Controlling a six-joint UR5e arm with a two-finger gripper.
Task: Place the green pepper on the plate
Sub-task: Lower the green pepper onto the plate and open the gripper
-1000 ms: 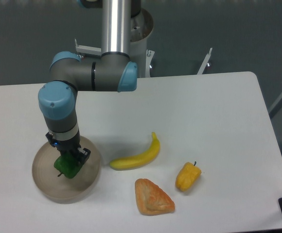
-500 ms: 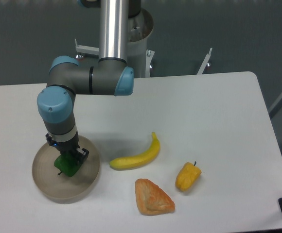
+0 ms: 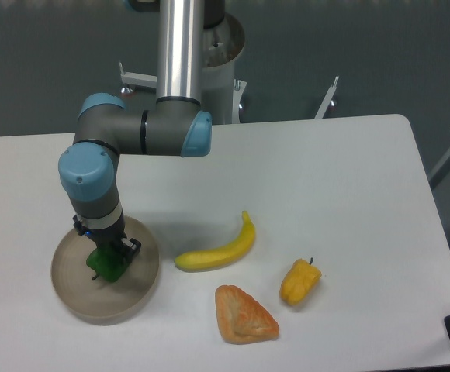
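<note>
The green pepper point(image 3: 109, 266) is small, glossy and dark green. It sits low over the middle of the round beige plate point(image 3: 77, 298) at the table's front left. My gripper point(image 3: 110, 253) reaches straight down onto it and is shut on the green pepper, with its fingers mostly hidden behind the wrist. I cannot tell whether the pepper touches the plate's surface.
A yellow banana point(image 3: 219, 249) lies right of the plate. A brown pastry point(image 3: 243, 315) lies near the front edge. A yellow-orange pepper point(image 3: 299, 282) lies right of the pastry. The arm's base column point(image 3: 181, 46) stands at the table's back.
The gripper and green pepper have moved slightly lower over the plate. The elbow has swung a little left. The other objects have not moved.
</note>
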